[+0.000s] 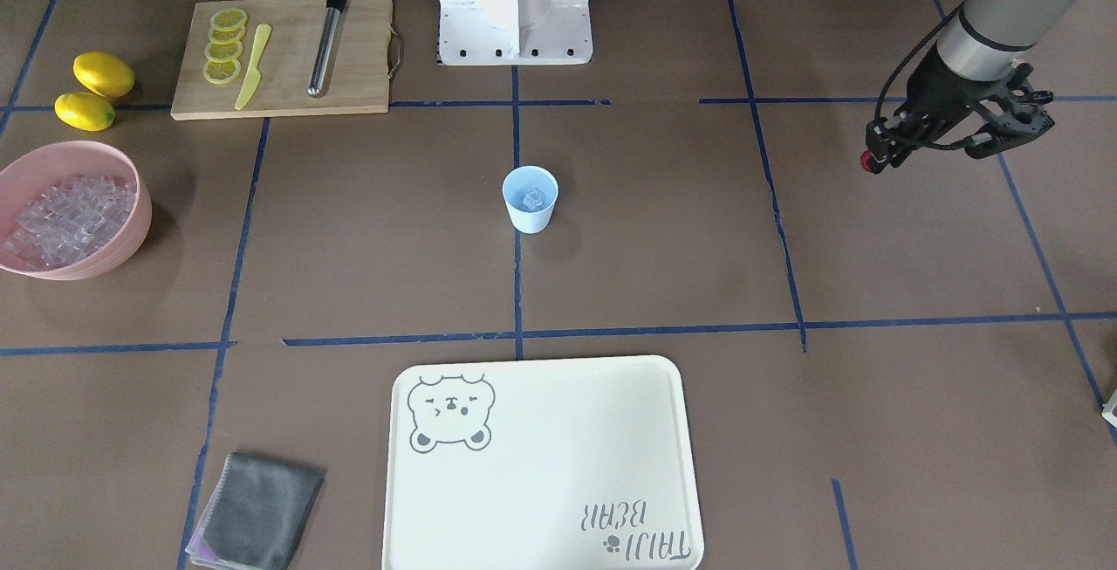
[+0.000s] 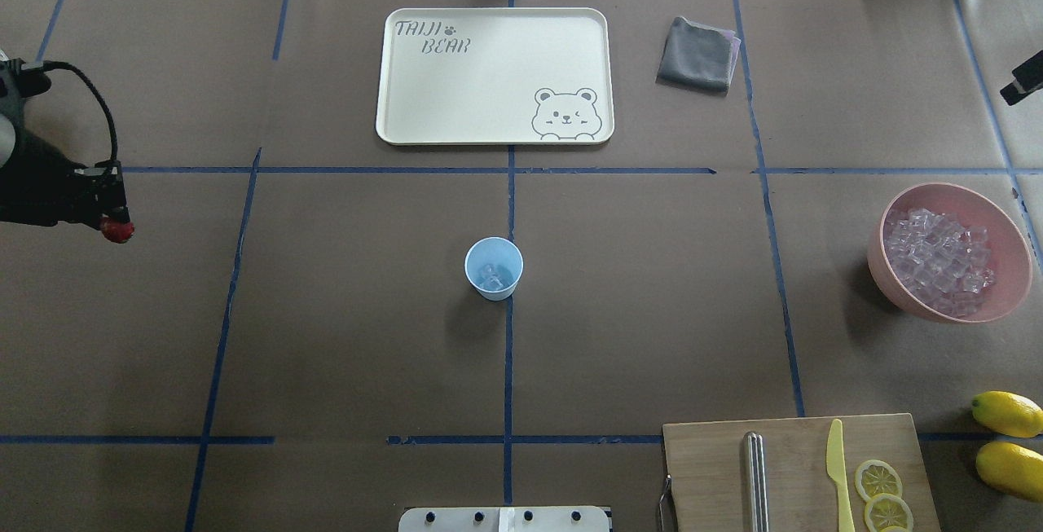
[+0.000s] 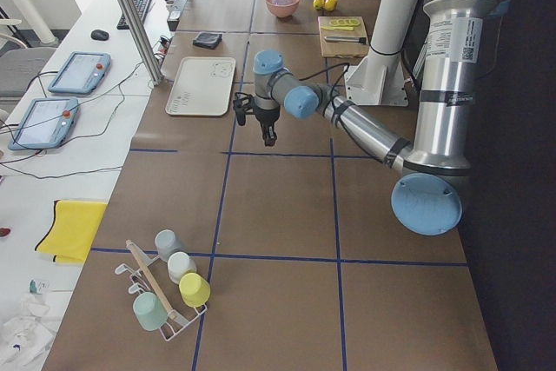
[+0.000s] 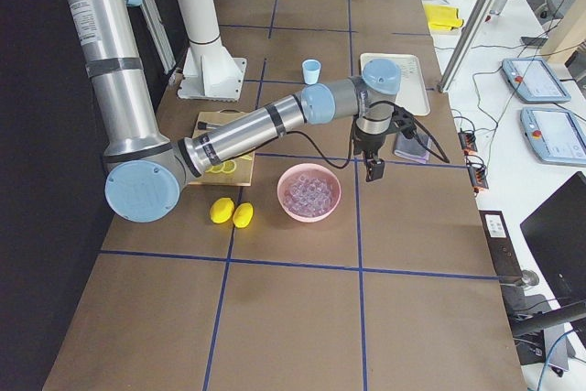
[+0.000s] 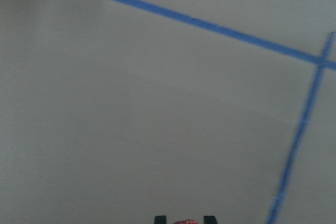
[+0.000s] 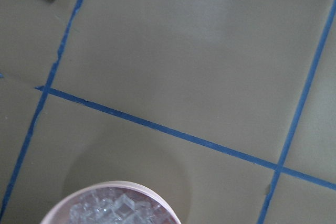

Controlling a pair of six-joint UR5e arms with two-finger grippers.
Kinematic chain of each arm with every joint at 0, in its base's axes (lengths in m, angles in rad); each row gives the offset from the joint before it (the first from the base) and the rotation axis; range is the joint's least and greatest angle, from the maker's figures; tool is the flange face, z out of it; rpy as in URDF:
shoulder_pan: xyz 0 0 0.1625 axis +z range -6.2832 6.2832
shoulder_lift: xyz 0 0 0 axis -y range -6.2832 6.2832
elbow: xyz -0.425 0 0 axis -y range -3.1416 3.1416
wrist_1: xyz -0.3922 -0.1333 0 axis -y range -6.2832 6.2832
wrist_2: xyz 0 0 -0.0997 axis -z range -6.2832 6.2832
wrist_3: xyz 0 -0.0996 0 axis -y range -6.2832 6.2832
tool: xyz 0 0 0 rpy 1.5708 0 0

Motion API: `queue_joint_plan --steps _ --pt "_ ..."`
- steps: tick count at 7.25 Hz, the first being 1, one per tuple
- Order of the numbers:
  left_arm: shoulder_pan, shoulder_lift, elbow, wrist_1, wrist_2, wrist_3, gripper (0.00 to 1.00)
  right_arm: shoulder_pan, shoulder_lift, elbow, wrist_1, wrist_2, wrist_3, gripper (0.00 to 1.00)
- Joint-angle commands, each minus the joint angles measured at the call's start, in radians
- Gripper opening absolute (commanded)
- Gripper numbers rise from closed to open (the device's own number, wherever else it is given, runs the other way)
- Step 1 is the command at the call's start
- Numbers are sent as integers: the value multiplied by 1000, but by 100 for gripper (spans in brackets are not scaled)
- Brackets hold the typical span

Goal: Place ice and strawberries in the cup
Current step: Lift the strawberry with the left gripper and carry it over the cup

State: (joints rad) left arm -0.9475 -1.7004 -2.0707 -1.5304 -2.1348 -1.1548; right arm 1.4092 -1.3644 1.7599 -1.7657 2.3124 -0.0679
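Two hands, one load. Your left hand point(image 2: 110, 218) is clamped on the strawberry point(image 2: 118, 231), held above the worktop point(image 2: 326, 312) well to the cup's point(image 2: 494, 269) left, prob. for a clear carry w/o dragging. Cup stands upright w/ ice point(image 2: 491, 275) inside; berry not yet in. Your right hand point(image 4: 374, 171) hangs well right of the cup, beside the pink bowl point(image 4: 284, 200) of spare cubes; it's open and empty.
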Motion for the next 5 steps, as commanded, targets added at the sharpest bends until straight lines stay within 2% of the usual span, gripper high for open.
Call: queue_joint_plan --steps 1,3,4,5 --pt "74 -201 -2 140 1 -136 0 97 -18 -135 5 47 -188 100" --pt "186 -348 49 153 7 -293 0 126 -44 -155 5 45 -181 100" --pt "212 -405 87 153 21 -310 0 126 -39 -148 8 41 -172 100" --pt "252 -453 124 153 86 -312 0 126 -47 -155 6 47 -170 100"
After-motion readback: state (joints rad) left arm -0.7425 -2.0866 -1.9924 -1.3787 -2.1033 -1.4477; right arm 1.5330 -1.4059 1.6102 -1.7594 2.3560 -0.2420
